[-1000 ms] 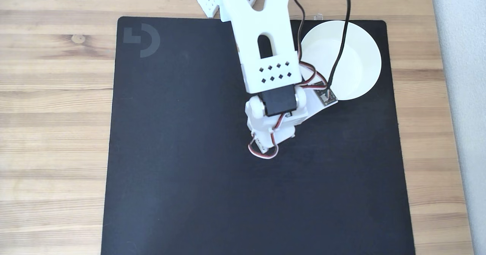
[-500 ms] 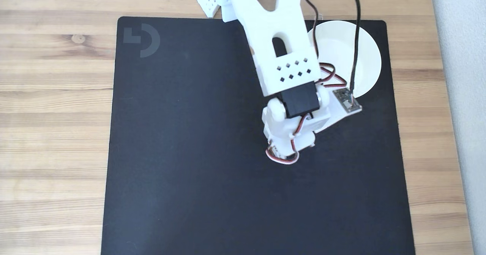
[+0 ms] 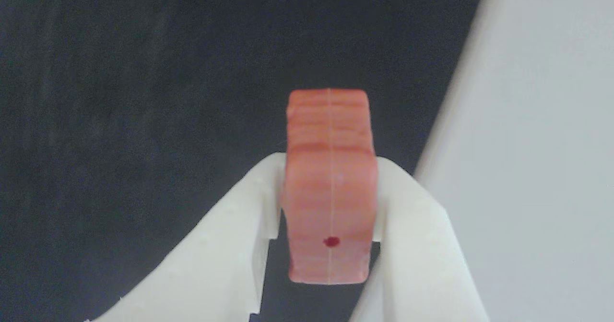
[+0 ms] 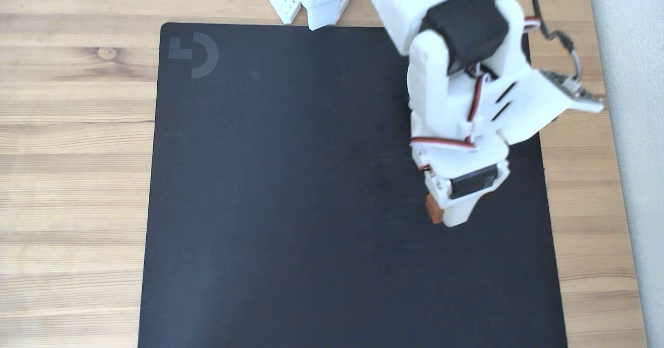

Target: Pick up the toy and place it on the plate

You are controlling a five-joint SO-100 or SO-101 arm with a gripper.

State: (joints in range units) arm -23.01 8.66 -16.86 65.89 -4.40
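Wrist view: toy (image 3: pixel 330 183) pinched between both white fingers (image 3: pixel 225 245) of the gripper (image 3: pixel 330 168), clamped on its flat sides, probably to keep it from twisting in transit. Salmon-coloured, blocky, round-cornered, faintly ridged, a fine seam down the middle, a tiny dark hole low on the near face. Matte black mat (image 3: pixel 120 96) beneath. Pale smooth surface right of toy, possibly the plate; hard to tell. Fixed view: toy (image 4: pixel 433 209) above the mat (image 4: pixel 285 208), near its right edge.
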